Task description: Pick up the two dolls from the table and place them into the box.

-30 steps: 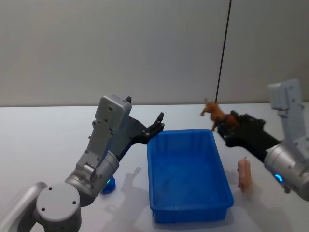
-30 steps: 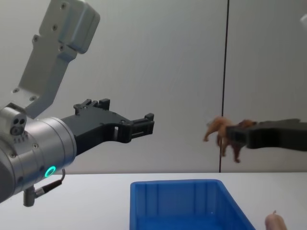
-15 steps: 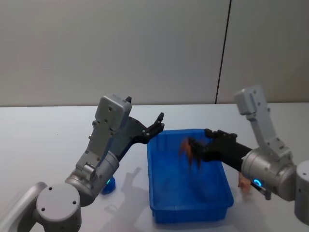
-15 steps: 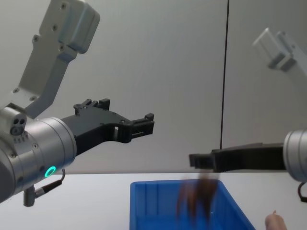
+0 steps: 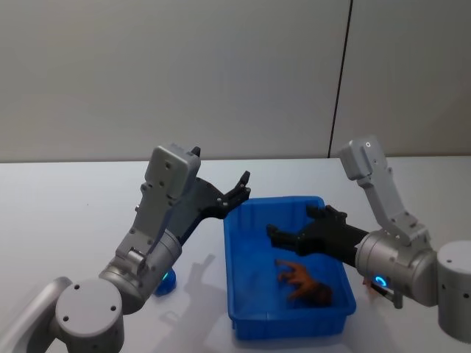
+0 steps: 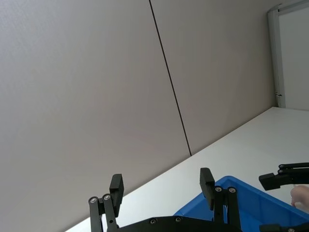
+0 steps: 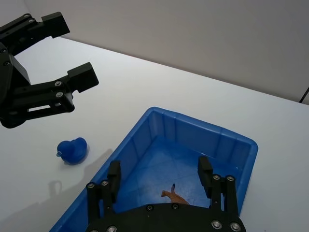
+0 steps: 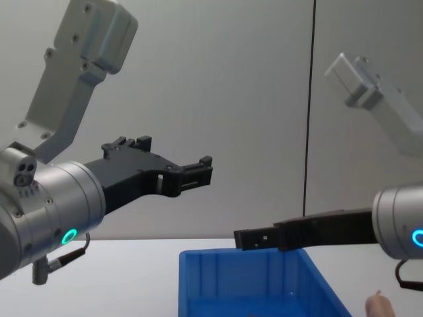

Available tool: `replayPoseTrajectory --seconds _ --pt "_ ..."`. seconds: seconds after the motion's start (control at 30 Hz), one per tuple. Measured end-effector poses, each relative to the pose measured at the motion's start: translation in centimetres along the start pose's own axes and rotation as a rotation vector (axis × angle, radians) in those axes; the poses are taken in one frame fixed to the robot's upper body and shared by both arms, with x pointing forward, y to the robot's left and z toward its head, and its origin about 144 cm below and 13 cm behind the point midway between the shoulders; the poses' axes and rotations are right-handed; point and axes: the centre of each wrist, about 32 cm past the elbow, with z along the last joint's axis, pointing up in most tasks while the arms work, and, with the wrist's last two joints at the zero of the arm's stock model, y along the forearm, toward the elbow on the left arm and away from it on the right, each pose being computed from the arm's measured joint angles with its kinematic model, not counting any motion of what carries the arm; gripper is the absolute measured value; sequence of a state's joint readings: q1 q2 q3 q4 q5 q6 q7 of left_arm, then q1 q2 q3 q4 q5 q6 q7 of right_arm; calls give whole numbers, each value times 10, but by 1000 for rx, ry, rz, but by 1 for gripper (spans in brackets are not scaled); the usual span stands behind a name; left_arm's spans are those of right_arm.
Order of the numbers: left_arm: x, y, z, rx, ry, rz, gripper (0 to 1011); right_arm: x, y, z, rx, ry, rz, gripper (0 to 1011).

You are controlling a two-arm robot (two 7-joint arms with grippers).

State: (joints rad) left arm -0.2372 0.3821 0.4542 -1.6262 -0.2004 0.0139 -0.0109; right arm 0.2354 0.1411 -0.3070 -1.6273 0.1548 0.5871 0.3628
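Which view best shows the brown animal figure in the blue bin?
The head view: the brown figure lies whole on the floor of the blue bin, near the right tool. The right wrist view catches a sliver of it behind that tool's body. The chest and left wrist views reach the bin's walls, but little of its floor.

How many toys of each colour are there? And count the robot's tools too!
Brown toy: 1, lying in the blue box.
Blue duck: 1, on the table.
Pink doll: 1, beside the box, mostly hidden.
Tools: 2, both open: left tool raised beside the box, right tool over it.
Total: 3 toys, 2 tools.
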Motion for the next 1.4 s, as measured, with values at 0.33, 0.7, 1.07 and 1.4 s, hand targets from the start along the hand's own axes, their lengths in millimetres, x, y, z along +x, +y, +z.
replayPoseTrajectory --seconds 0.33,0.7,1.07,1.4 --pt "0 0 0 0 0 0 1001 1 -3 3 51 -17 -9 1001" --pt "0 0 0 0 0 0 1001 12 -23 1 164 -28 -100 1001" --pt "0 0 0 0 0 0 1001 23 -49 -10 195 16 -232 1001" --pt "0 0 0 0 0 0 1001 27 -67 -24 129 100 -296 1001"
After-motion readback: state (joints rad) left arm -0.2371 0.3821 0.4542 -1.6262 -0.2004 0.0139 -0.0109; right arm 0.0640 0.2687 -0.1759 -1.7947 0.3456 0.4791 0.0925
